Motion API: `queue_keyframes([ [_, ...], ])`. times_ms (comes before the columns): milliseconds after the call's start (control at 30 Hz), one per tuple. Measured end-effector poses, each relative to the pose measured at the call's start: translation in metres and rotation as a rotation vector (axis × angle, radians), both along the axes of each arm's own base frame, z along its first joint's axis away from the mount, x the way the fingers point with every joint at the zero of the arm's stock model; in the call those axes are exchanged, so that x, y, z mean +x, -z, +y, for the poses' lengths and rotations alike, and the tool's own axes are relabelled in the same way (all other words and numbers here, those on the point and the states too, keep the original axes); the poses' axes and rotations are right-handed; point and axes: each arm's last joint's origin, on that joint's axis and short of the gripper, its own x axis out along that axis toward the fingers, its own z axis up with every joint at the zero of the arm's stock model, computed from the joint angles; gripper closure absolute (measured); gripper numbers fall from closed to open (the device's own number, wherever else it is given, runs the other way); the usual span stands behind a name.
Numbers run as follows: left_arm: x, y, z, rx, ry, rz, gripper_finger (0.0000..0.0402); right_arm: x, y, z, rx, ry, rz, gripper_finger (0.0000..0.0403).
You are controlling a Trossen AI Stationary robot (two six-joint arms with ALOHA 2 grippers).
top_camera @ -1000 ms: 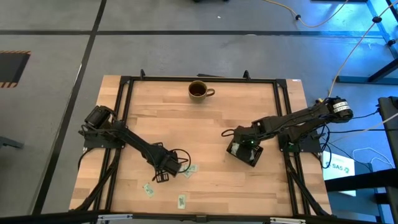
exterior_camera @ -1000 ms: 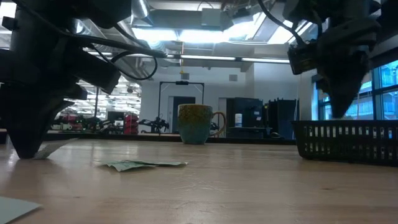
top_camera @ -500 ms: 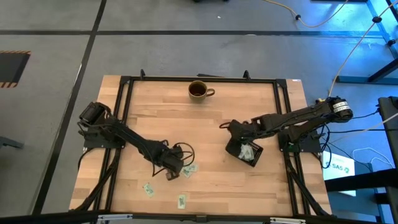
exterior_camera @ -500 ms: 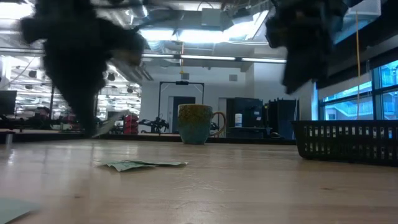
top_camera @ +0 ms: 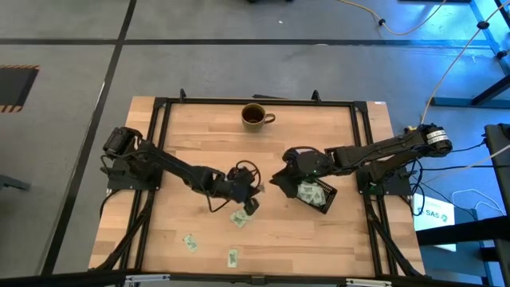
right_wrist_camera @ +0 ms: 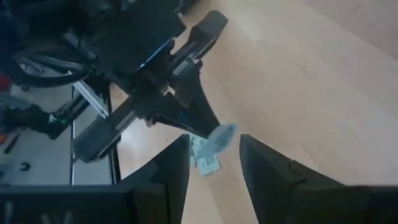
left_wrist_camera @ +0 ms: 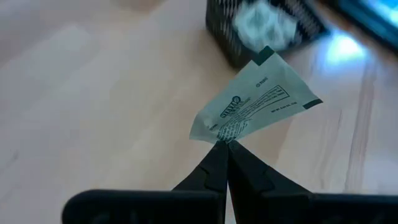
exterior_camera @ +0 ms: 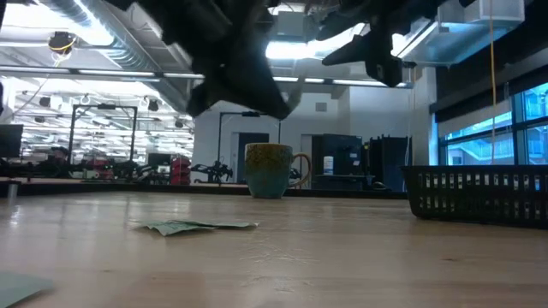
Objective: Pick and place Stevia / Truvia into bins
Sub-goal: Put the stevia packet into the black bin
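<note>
My left gripper (top_camera: 253,193) hangs over the table's middle, left of the black bin (top_camera: 316,194), and is shut on one pale green and white sachet (left_wrist_camera: 255,106). That sachet also shows in the right wrist view (right_wrist_camera: 222,135). My right gripper (top_camera: 279,180) is open and touches nothing. It sits just left of the bin and faces the left gripper. The bin (left_wrist_camera: 267,28) holds several sachets. Loose sachets lie flat on the wood below the left gripper (top_camera: 239,217) and near the table's near edge (top_camera: 190,242), (top_camera: 232,257). My left gripper pinches one corner of the sachet (left_wrist_camera: 219,140) between its two fingertips (left_wrist_camera: 211,163). The rest of the packet sticks out past the tips toward the bin. It is lifted clear of the table, flat and tilted.
A brown mug (top_camera: 255,116) stands near the table's far edge, and also shows in the low view (exterior_camera: 270,169). A small heap of sachets (exterior_camera: 193,227) lies on the wood in the low view. The black frame rails (top_camera: 159,143) run along the table's sides.
My left gripper rose from the loose sachets near the near-left part of the table. It swung right and toward the far edge, toward the bin, carrying one sachet lifted clear. My right gripper moved from above the bin toward the table's left, ending beside the bin.
</note>
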Motion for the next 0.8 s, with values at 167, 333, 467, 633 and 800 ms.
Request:
queue_keyframes([
  [167, 0.009, -0.007, 0.011, -0.023, -0.038, -0.094, 0.0399, 0.001, 0.001, -0.001, -0.003, 0.041, -0.003, 0.0259],
  [333, 0.015, -0.013, 0.019, -0.04, -0.063, -0.158, 0.0399, 0.003, 0.005, -0.001, -0.022, 0.039, 0.012, 0.0259],
  [467, 0.016, -0.013, 0.024, -0.041, -0.076, -0.162, 0.0399, 0.004, 0.006, -0.001, -0.053, 0.056, 0.012, 0.026],
  [633, 0.016, -0.013, 0.027, -0.042, -0.086, -0.164, 0.0399, 0.005, 0.008, -0.001, -0.057, 0.06, 0.02, 0.0264],
  [800, 0.017, -0.014, 0.029, -0.041, -0.096, -0.174, 0.0399, 0.007, 0.015, -0.001, -0.053, 0.066, 0.053, 0.0272],
])
